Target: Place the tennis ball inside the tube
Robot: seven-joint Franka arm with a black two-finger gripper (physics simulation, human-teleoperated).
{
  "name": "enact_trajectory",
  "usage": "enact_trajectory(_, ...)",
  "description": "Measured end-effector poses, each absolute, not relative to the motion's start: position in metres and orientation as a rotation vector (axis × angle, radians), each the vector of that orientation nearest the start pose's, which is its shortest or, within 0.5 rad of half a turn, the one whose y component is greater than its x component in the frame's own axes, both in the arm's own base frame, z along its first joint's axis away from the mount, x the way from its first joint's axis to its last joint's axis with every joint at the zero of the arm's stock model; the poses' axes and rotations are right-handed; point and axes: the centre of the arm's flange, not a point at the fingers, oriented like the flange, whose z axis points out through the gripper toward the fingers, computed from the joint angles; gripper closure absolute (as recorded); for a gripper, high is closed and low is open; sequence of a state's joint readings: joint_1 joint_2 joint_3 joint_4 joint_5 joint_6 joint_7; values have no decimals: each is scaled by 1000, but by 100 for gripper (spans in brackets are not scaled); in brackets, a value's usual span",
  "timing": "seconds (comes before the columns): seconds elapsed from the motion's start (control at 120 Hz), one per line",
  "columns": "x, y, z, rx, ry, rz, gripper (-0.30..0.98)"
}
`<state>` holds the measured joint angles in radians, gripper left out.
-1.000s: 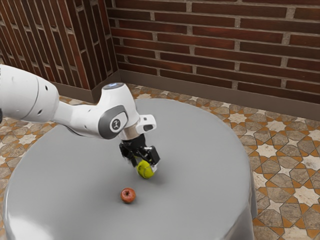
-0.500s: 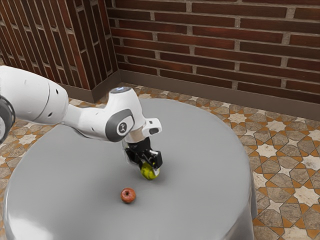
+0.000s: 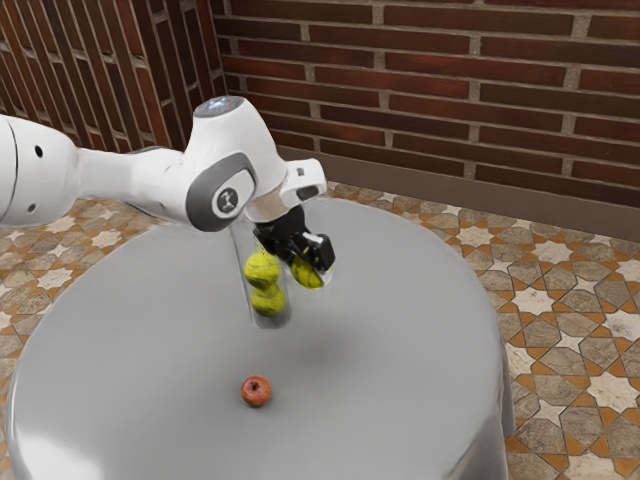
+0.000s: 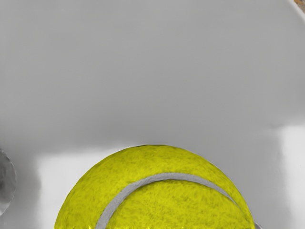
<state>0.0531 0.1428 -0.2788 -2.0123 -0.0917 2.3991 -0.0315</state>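
1. Nearest me, the red apple [image 3: 256, 391] is sitting on the grey worktop [image 3: 400, 350], well apart from the work and playing no part in it.
2. The tennis ball [image 3: 304, 273] is now riding clear of the worktop, higher than it was hanging half a second ago. That is looking like the lift the task is needing, with the insertion still waiting.
3. The claw [image 3: 312, 264] is clasping that ball, carrying it beside the tube. One finger's contact is hiding behind the ball and hand, so I am judging the hold partly from the ball staying aloft.
4. Just behind, the clear tube [image 3: 272, 322] is coming into plainer sight as the hand is rising. It is standing on the worktop with two balls [image 3: 262, 271] stacking up inside, so the third is probably going on top.
5. The tube's mouth is disappearing behind the hand, and I am not managing to judge how much room is remaining above the stack. The next move is calling for centring over that opening; a rim knock could be tipping the tube.
6. In the wrist view, a grey rounded thing [image 4: 5, 182] is being cut off by the edge; I am not making out what it is.
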Motion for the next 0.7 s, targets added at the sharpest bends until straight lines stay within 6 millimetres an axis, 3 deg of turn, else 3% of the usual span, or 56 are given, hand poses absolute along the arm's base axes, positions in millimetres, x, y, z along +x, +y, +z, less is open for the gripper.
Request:
enact_trajectory(0.125,583,-131,478,-3215,210,-567,34)
enact_trajectory(0.292,578,-125,547,-3167,196,-764,34)
enact_trajectory(0.483,572,-98,566,-3140,144,-789,34)
enact_trajectory(0.7,583,-78,548,-3153,114,-715,34)
